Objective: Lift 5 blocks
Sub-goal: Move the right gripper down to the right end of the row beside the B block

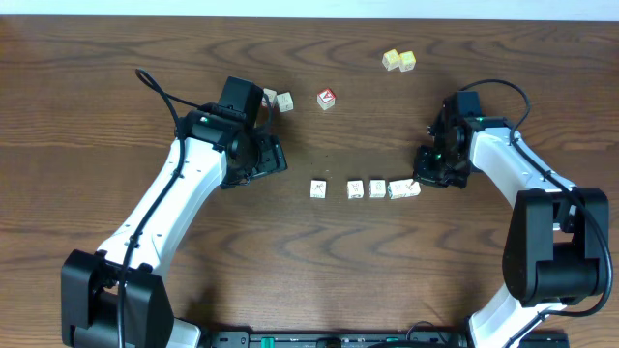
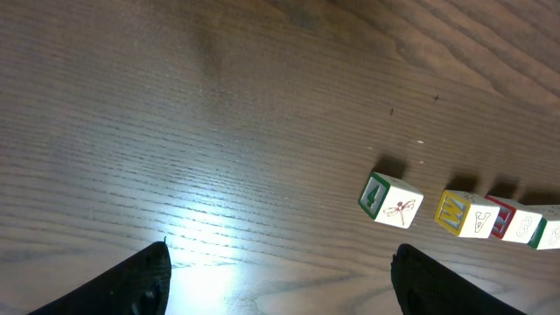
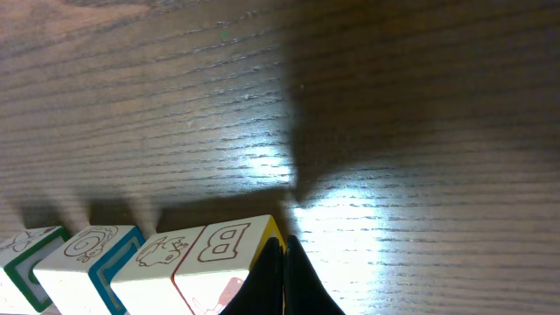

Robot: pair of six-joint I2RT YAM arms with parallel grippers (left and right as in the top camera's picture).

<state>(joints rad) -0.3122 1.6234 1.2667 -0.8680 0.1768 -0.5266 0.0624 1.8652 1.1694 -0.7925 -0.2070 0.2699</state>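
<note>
Your right gripper [image 1: 423, 180] is pinched fully shut with nothing between its fingers [image 3: 293, 284]; the tips rest against the near end of the row of blocks [image 1: 377, 188], touching the end of the block marked B [image 3: 219, 249]; in the right wrist view the row runs off to the left from there, first a block with a line drawing, then the blue-edged O block [image 3: 92, 254], then a green-edged one cut by the frame edge; from overhead you can see the two blocks nearest that gripper touching each other and the rest standing slightly apart. Your left gripper [image 2: 280, 254] is spread wide and empty over the wooden table [image 2: 219, 105]; the row lies ahead and to its right, the green-4 block [image 2: 389, 199] nearest, clear of both fingers.
</note>
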